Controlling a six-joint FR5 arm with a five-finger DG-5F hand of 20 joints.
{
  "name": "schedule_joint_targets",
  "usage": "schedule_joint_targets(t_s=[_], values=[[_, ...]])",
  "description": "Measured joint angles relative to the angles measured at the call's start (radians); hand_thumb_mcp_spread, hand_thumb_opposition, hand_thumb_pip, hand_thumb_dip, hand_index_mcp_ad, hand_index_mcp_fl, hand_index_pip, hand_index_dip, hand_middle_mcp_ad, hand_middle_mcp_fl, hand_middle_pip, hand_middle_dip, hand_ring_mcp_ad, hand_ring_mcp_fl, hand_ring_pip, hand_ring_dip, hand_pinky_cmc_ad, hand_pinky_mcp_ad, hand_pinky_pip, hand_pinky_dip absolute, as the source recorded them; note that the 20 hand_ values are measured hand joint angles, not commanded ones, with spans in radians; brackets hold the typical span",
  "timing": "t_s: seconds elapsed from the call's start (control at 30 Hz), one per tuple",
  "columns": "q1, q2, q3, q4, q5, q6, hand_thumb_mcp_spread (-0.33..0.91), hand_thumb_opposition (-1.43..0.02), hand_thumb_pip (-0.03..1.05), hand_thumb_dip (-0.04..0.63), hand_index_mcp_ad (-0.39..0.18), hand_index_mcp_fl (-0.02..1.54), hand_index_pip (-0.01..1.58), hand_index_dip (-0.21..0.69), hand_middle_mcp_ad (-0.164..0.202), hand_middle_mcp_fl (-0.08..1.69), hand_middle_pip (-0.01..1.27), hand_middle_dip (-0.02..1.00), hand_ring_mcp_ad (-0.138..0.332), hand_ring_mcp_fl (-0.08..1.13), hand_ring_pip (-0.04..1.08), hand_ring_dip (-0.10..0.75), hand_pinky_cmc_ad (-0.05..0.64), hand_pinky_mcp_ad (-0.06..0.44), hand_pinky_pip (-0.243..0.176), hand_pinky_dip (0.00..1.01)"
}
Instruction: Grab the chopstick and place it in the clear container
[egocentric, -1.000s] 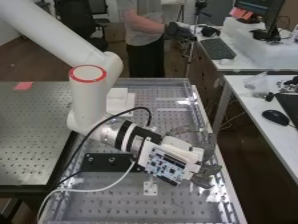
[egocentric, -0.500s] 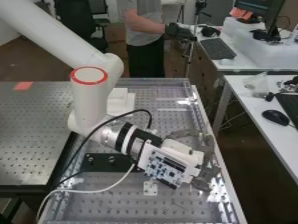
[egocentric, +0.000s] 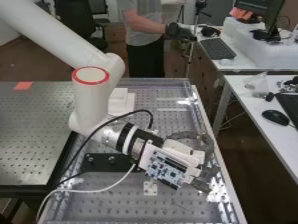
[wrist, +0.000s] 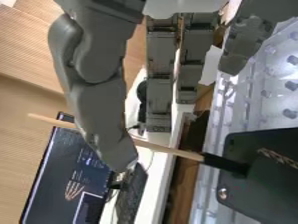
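The chopstick (wrist: 169, 150) runs behind the hand's thumb (wrist: 100, 105), its dark end (wrist: 226, 164) at a black block (wrist: 266, 192); the hand is over the perforated bench's (egocentric: 120, 205) long edge nearest the white desk (egocentric: 243, 102). Thumb and straight fingers stand apart; whether the thumb touches the wood is unclear. The stick looks light, stiff and prone to roll, so a gentle mid-shaft pinch suits it.

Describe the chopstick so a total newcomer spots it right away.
Find the perforated bench, then the dark grey hand. In the wrist view, a thin stick passes behind that hand: the chopstick. It's pale with a black end overlapping the black plate, and straight and slender, unlike the thick, blocky fingers.
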Motion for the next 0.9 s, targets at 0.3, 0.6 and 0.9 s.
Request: schedule_joint_targets(t_s=[0.3, 0.6, 0.9], values=[[-0.002, 0.000, 0.005, -0.007, 0.006, -0.024, 0.85, -0.99, 0.43, 0.269, -0.318, 0.89, 0.87, 0.290, -0.002, 1.08, 0.36, 0.72, 0.054, 0.54, 0.10, 0.506, 0.414, 0.298, -0.021, 0.14], [-0.001, 0.002, 0.009, -0.007, 0.019, -0.039, 0.89, -1.01, 0.46, 0.271, -0.176, 0.97, 0.75, 0.326, -0.016, 1.11, 0.36, 0.72, 0.051, 0.56, 0.12, 0.527, 0.410, 0.316, -0.021, 0.14], [0.002, 0.003, 0.017, -0.005, 0.025, -0.045, 0.90, -1.03, 0.46, 0.272, -0.136, 1.04, 0.68, 0.326, -0.016, 1.16, 0.34, 0.72, 0.051, 0.57, 0.12, 0.529, 0.398, 0.312, -0.021, 0.14]])
